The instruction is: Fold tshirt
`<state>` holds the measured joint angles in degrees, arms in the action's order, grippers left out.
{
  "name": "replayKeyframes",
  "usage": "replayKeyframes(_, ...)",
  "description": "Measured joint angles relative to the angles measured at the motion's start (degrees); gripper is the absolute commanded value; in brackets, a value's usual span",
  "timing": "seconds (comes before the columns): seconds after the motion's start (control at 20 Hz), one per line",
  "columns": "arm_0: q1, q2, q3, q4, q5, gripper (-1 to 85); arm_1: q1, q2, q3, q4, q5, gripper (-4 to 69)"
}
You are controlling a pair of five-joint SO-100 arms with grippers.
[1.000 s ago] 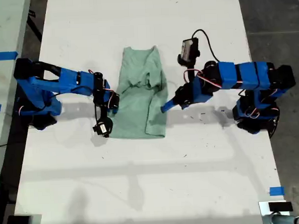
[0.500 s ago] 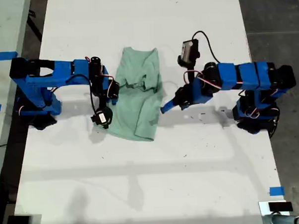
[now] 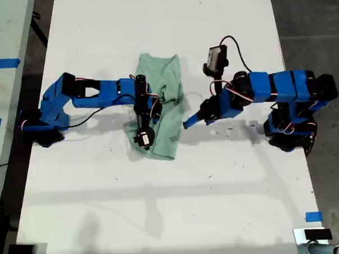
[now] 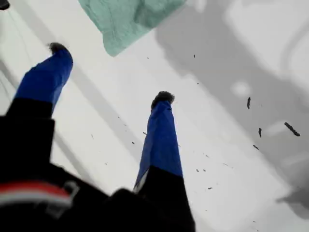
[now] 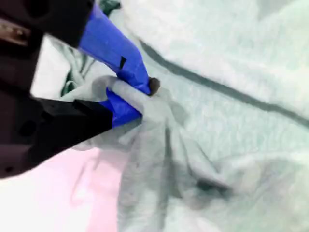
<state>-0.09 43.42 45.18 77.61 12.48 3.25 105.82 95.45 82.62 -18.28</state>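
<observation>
Exterior view: my second gripper (image 3: 148, 108) pinches the crumpled tshirt (image 3: 166, 76); my first gripper (image 3: 185, 124) gapes just beside it, empty.

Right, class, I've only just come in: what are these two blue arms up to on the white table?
They are folding a pale green tshirt on the white table. My second gripper is shut on a bunch of the cloth, its arm reaching over the shirt from the exterior view's left. My first gripper is open over bare table beside the shirt's edge, holding nothing. The shirt lies partly folded and rumpled.
</observation>
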Motion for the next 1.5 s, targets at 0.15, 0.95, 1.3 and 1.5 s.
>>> replayKeyframes(0.15,-0.4,-5.6,-3.3,-1.1,0.2,3.3,-0.4,0.1,1.8,-0.6,0.5,31.2)
replayKeyframes(0.95,-0.7,29.5,5.5,27.2,3.3,24.6,-0.4,4.2,4.8,-1.3,0.7,31.1)
replayKeyframes(1.3,-0.6,66.1,48.3,19.1,-2.1,22.9,-1.4,9.0,6.9,-1.3,3.3,30.9)
replayKeyframes(1.5,4.0,86.8,70.1,13.3,-9.1,22.0,-1.9,15.5,12.0,-1.0,5.3,30.7)
